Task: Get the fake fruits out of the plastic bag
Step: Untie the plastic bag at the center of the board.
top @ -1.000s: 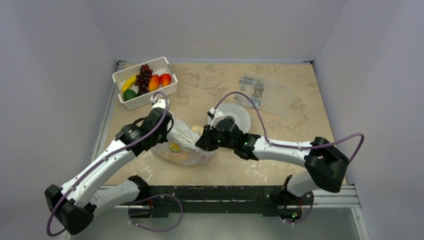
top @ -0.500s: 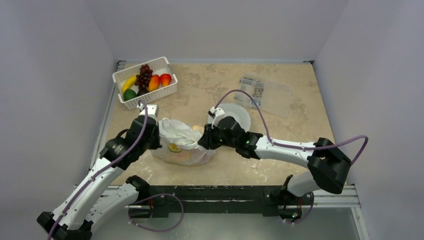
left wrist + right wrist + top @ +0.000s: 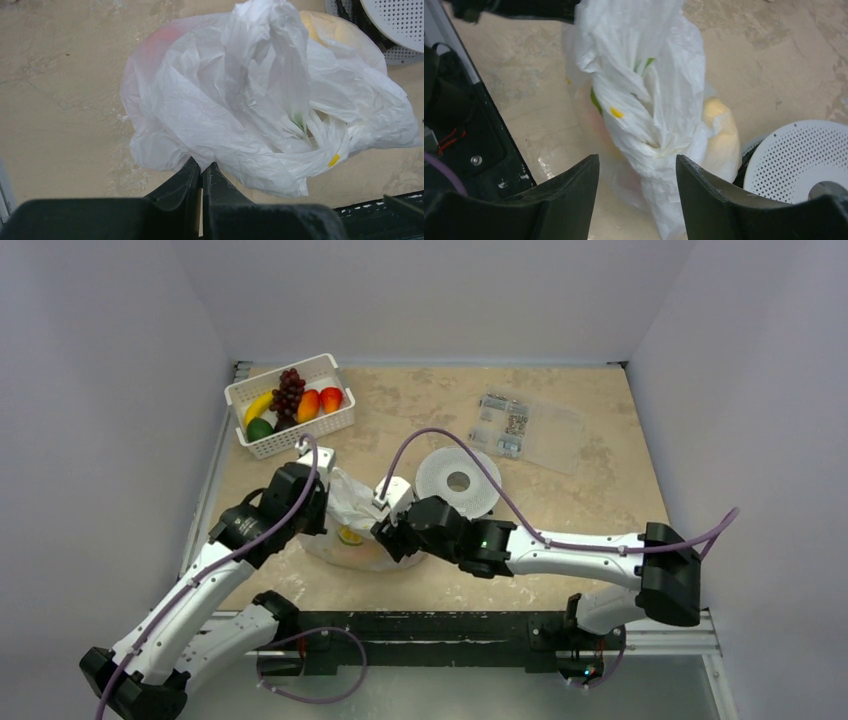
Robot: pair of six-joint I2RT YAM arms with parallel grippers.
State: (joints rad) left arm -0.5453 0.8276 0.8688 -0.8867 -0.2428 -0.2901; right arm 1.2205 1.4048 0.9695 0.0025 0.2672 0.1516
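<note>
The plastic bag lies crumpled on the table between the two arms, its top twisted together. Fake fruits show only dimly through it: a pale yellow one and a reddish one. My left gripper is shut on a fold at the bag's near edge; from above it sits at the bag's left side. My right gripper is open, its fingers either side of the bag's twisted tail without touching it. In the top view it is at the bag's right side.
A white slotted basket at the back left holds more fruits. A white perforated disc lies just right of the bag, also in the right wrist view. An open clear box of small parts lies back right.
My right gripper has opened, let go of the bag and risen and turned, uncovering the white disc. The left gripper stays shut on the bag and has shifted slightly.
</note>
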